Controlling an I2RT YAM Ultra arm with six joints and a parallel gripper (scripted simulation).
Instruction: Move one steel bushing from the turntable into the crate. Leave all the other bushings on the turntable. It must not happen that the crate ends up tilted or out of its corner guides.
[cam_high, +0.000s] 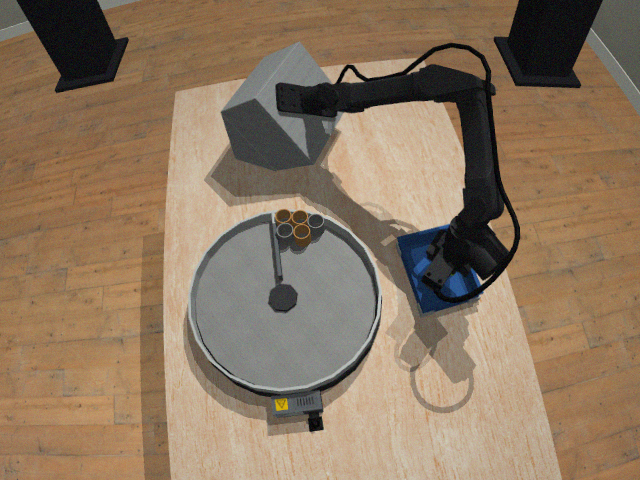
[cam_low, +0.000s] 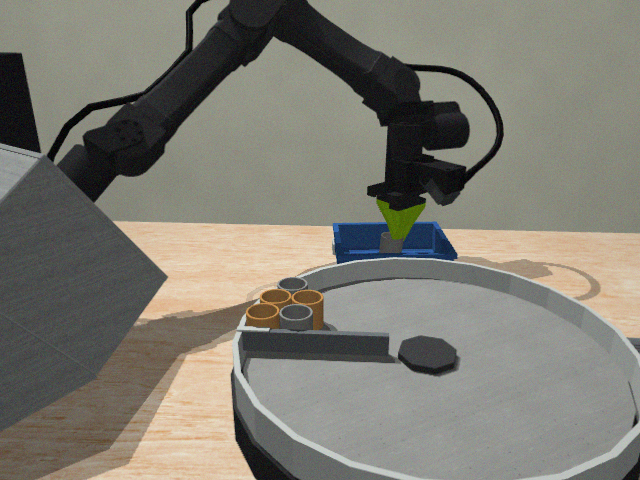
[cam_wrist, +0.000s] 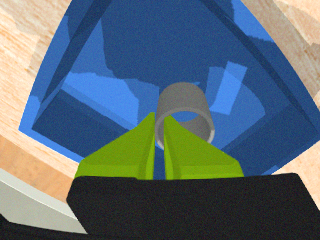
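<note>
My gripper (cam_low: 393, 235) with green fingers is shut on the wall of a grey steel bushing (cam_low: 390, 242) and holds it low inside the blue crate. In the wrist view the bushing (cam_wrist: 184, 115) hangs at the fingertips over the crate floor (cam_wrist: 174, 60). From above the arm's wrist (cam_high: 454, 255) covers the crate. On the grey turntable (cam_high: 284, 304), two steel bushings (cam_high: 284, 230) (cam_high: 315, 221) and three orange bushings (cam_high: 301, 235) cluster against the divider bar (cam_high: 276, 253) at the far rim.
A large grey block (cam_high: 276, 116) stands at the back of the table beside the arm's base. The turntable has a raised rim and a dark hub (cam_high: 282, 298). A control box (cam_high: 294, 405) sits at its front edge.
</note>
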